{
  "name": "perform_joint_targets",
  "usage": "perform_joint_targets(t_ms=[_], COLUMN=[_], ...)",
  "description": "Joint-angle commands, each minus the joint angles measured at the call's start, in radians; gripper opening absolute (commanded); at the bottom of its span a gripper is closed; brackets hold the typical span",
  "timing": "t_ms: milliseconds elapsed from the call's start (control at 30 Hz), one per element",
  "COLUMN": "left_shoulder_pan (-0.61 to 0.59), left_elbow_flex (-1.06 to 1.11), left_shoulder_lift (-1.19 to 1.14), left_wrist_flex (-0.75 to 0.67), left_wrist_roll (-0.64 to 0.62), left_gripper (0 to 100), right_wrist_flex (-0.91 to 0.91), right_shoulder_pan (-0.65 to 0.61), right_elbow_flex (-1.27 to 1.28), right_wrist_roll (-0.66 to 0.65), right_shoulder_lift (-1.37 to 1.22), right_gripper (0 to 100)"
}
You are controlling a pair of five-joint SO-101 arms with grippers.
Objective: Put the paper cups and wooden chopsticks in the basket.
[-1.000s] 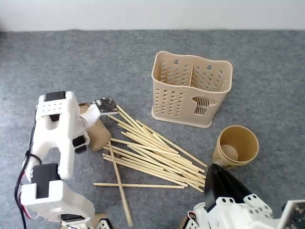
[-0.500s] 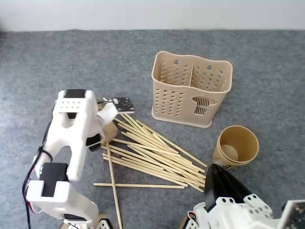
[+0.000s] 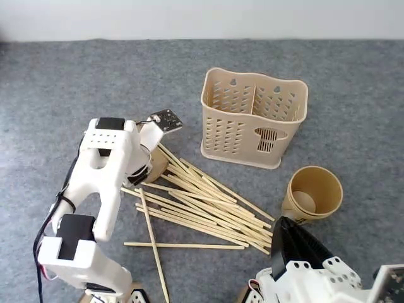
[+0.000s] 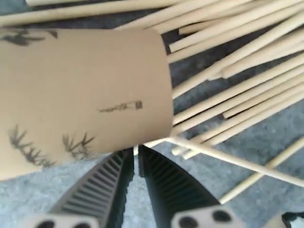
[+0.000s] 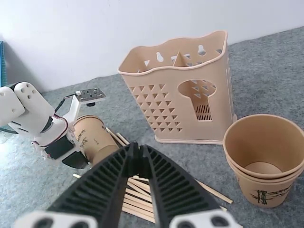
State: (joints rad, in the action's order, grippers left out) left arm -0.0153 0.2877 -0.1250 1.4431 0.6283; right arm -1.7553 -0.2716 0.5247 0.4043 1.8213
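Though the left gripper (image 4: 135, 159) has its fingers almost together, tips against the side of the paper cup (image 4: 80, 90) lying at the edge of the chopsticks (image 3: 202, 202), I can't tell whether they pinch paper. That cup looks light and easily crushed; its rim seems the safest hold. Nearby stands the basket (image 3: 235, 132), top open, stacked cups (image 3: 314, 192) beside it. The right gripper (image 5: 140, 153) sits closed, well back.

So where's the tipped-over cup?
In the high view, the cup lies left of the basket, by the left arm, at the left end of the chopsticks.
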Motion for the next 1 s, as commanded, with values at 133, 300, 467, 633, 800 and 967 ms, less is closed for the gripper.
perform_joint_targets(t_ms=[133,300,467,633,800,967], left_shoulder_pan=[-0.166,-0.21,-0.198,-0.163,-0.157,-0.189], left_elbow_flex=[-0.289,-0.435,-0.492,-0.519,-0.567,-0.782], left_shoulder_lift=[0.017,0.006,0.005,0.002,-0.107,-0.315], left_wrist_flex=[0.138,0.138,0.132,0.121,0.089,0.14], left_wrist_roll=[-0.011,-0.009,-0.008,-0.008,-0.008,-0.012], left_gripper=[2,6,28,26,26,26], right_wrist_flex=[-0.039,-0.039,-0.039,-0.039,-0.039,-0.039], right_shoulder_pan=[-0.005,-0.005,-0.005,-0.005,-0.005,-0.005], right_elbow_flex=[0.006,0.006,0.006,0.006,0.006,0.006], right_wrist_roll=[0.009,0.009,0.009,0.009,0.009,0.009], right_shoulder_lift=[-0.005,-0.005,-0.005,-0.005,-0.005,-0.005], right_gripper=[0.9,0.9,0.9,0.9,0.9,0.9])
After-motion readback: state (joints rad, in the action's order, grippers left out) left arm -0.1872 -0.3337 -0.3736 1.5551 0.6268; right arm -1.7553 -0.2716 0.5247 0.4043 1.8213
